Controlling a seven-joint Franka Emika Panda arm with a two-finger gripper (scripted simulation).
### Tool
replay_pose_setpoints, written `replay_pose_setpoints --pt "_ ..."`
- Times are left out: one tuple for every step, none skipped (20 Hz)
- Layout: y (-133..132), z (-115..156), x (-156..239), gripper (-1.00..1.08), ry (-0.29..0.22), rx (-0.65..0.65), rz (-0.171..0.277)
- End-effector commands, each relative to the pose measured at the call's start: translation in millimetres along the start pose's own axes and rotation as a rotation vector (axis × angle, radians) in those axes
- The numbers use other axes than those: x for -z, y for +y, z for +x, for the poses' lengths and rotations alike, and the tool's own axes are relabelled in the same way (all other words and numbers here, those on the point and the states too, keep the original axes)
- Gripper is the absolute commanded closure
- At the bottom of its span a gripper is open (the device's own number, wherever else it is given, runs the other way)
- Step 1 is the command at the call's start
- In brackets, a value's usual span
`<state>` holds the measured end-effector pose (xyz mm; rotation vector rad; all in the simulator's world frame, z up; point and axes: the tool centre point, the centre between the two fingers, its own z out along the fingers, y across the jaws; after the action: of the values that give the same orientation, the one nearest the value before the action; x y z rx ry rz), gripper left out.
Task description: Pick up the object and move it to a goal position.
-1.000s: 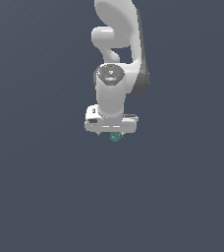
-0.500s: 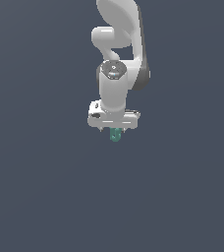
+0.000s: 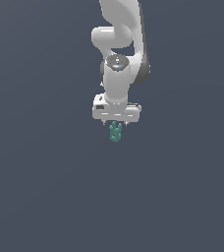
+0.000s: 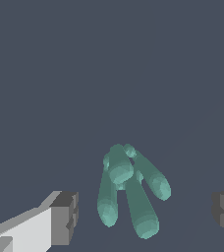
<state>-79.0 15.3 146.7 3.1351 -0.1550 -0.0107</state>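
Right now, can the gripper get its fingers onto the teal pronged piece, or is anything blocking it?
Probably yes. The gripper is open, and in the wrist view the teal pronged piece sits between its two fingers, touching neither. Nothing else shows near it. How far below the fingertips it lies is hard to judge.

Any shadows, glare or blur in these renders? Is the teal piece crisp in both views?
Exterior view: flat even light, no cast shadows on the dark backdrop, soft shading on the white arm; the teal piece is tiny and its prongs barely resolve. Wrist view: the teal piece is large, with smooth shading and slightly soft edges, no glare; jaws wide apart either side, cropped by the frame.
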Motion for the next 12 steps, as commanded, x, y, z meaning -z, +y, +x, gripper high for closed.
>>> replay_pose_setpoints --pt "-1.1 -7.0 -0.5 -0.92 0.004 -0.008 0.002" --pt "-1.4 -8.9 -0.7 -0.92 0.005 -0.01 0.002" --pt "-1.6 -10.5 -0.8 -0.92 0.005 -0.012 0.002" --pt "-1.8 -11.7 -0.9 -0.92 0.006 -0.013 0.003" --pt "-1.9 -12.6 -1.0 -0.92 0.006 -0.014 0.003" --pt "-2.0 -13.1 -1.0 -0.92 0.007 -0.015 0.003" --pt "-2.1 -13.3 -1.1 -0.92 0.007 -0.015 0.003" --pt "-2.0 -12.3 -1.0 -0.92 0.006 -0.013 0.003" --pt "-2.0 -12.3 -1.2 -0.92 0.006 -0.013 0.003" --pt "-2.0 -12.3 -2.1 -0.92 0.006 -0.013 0.003" --pt "-2.1 -12.4 -3.5 -0.92 0.006 -0.013 0.003" --pt "-2.1 -12.5 -5.5 -0.92 0.006 -0.013 0.003"
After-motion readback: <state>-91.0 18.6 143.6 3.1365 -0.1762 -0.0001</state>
